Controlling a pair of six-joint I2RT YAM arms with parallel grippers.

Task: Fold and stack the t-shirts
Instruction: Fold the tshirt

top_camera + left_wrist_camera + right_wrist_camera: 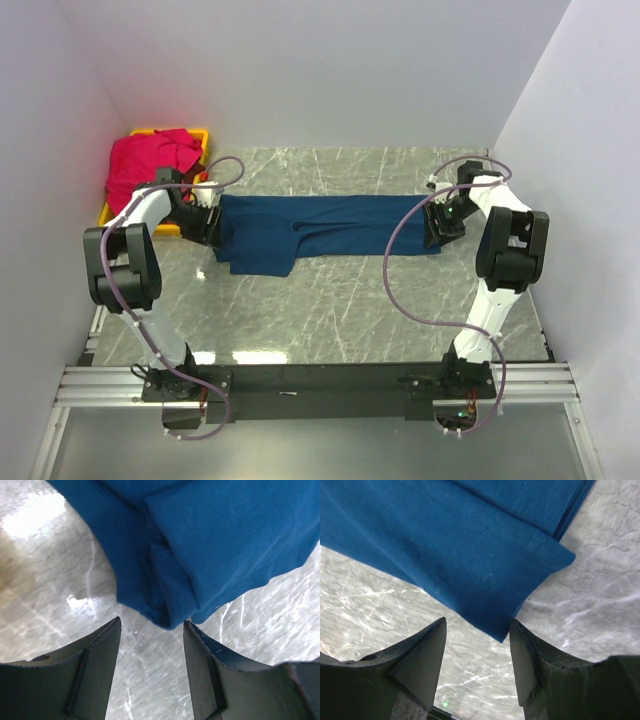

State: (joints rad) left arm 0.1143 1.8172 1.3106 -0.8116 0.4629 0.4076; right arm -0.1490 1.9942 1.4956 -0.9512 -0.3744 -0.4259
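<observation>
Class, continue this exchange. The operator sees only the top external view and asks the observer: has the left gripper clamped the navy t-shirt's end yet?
Observer: No. In the left wrist view the left gripper is open. A rolled fold of the navy t-shirt reaches just to its fingertips.
Operator: And the right gripper?
Observer: The right gripper is open as well. A hemmed corner of the cloth points between its fingertips, unclamped.
Operator: Is that end a single layer?
Observer: No. The right wrist view shows several stacked edges beside that corner.
</observation>
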